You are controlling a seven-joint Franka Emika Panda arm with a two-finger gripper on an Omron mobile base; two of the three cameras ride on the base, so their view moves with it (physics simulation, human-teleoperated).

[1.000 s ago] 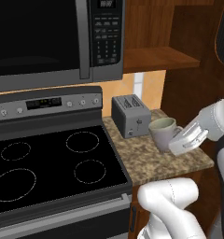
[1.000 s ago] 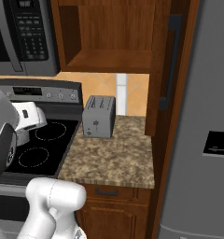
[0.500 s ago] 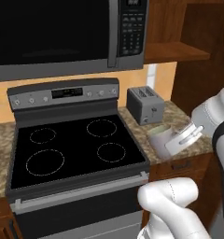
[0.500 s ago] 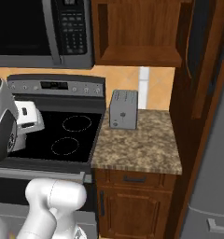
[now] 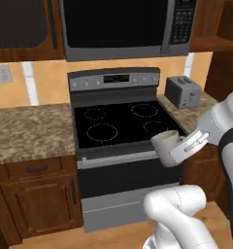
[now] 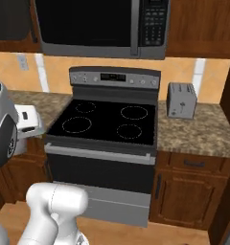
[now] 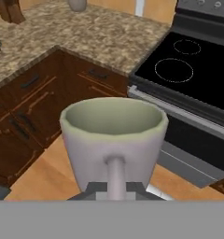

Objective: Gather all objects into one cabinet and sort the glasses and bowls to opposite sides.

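Pale greyish-white cup [image 5: 165, 144] with a handle and a greenish inside: upright, mouth open upward, carried in the air in front of the black glass-top electric stove [image 5: 119, 122], level with the stove's front edge and toward its right corner, off any bench. Seen from the hand camera as well [image 7: 114, 140], rim round and unbroken, nothing visible inside, with the wooden floor and the stove's lower drawer behind it.

Tool [image 5: 179, 148] clamped on the cup's handle, fingers together on it; in the hand view the pale handle upright on the near side of the cup.

Landmark stove: four ring burners on top, grey control panel behind. Above the stove, a dark over-range microwave [image 5: 125, 26]. To the right of the stove, a speckled brown granite bench [image 6: 196, 131] carrying a grey two-slot toaster [image 6: 181, 99] close to the back wall. To the left of the stove, another stretch of the same granite bench [image 5: 31, 133] over dark reddish-brown wooden base cupboards [image 5: 36, 194]. At the far end of that left bench, in the hand view, a small pale rounded object [image 7: 77, 4], too cropped to identify.
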